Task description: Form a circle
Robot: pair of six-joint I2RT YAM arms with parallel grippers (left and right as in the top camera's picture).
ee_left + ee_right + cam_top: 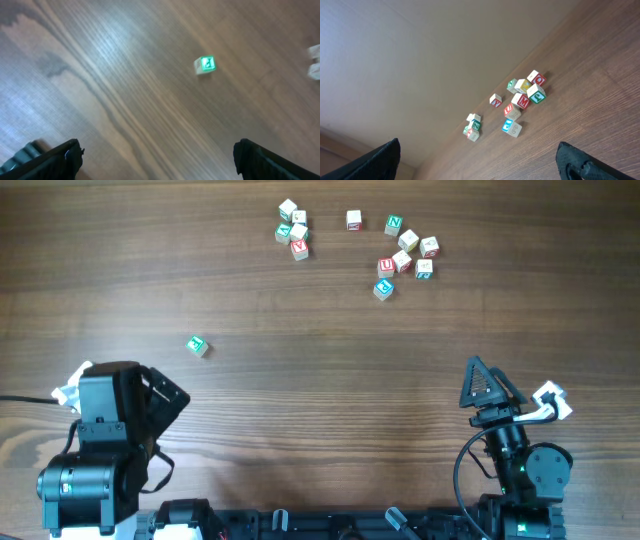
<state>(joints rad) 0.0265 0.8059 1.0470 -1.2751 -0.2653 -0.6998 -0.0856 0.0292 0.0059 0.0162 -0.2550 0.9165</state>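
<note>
Left tool: black, two-fingered, spread wide, pinching nothing; well above the near-left of the brown wood-grain desk.

Lone pale wooden letter cube with green print: near the left tool, well apart from every other cube.

Tight clump of small pale wooden letter cubes: far side, left of centre. It is the nearest thing to a circle, but a huddle, no ring.

Single red-printed cube: right of the clump, apart.

Loose group of mixed-print cubes: far side, right of centre, some touching.

Right tool: spread wide, empty, near-right.

Progress, as judged: barely begun; the cubes are not yet set round a ring.
</note>
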